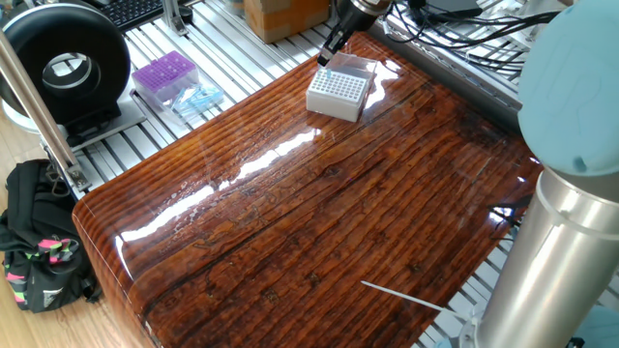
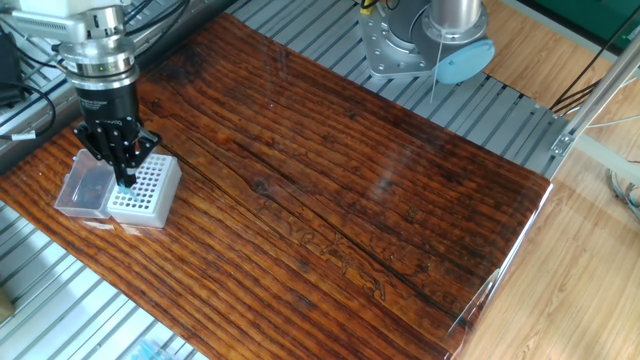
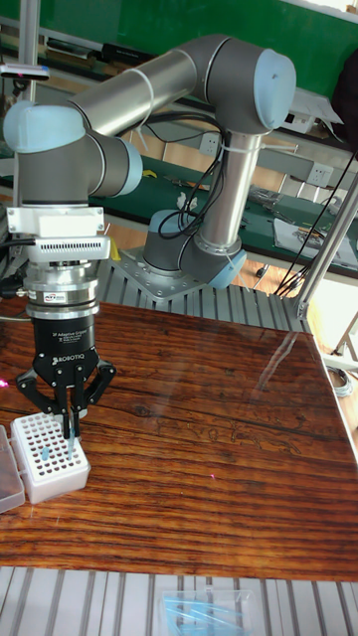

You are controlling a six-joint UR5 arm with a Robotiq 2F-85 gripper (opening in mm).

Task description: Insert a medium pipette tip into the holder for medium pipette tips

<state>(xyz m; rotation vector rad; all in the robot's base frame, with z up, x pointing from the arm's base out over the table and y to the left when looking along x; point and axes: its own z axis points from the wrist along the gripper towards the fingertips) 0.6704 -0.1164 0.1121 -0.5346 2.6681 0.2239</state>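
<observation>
The holder for medium pipette tips [image 1: 338, 93] [image 2: 146, 190] [image 3: 48, 459] is a white box with a hole grid, at the table's far corner. Its clear lid [image 2: 84, 187] lies open beside it. My gripper [image 2: 123, 181] [image 1: 329, 53] [image 3: 70, 429] hangs tilted over the grid's lid-side edge. Its fingers are pressed together on the medium pipette tip [image 2: 122, 188]. The tip is a small blue-grey sliver poking out under the fingertips, right at the grid's holes. How deep it sits in a hole is hidden by the fingers.
A purple tip rack [image 1: 164, 75] and a bag of blue tips [image 1: 199, 97] lie on the slatted frame beyond the table edge. A cardboard box [image 1: 280, 14] and cables are behind the holder. The arm's base [image 2: 430, 40] stands at the opposite side. A thin white cable-tie end sticks out from the arm over one table edge.
</observation>
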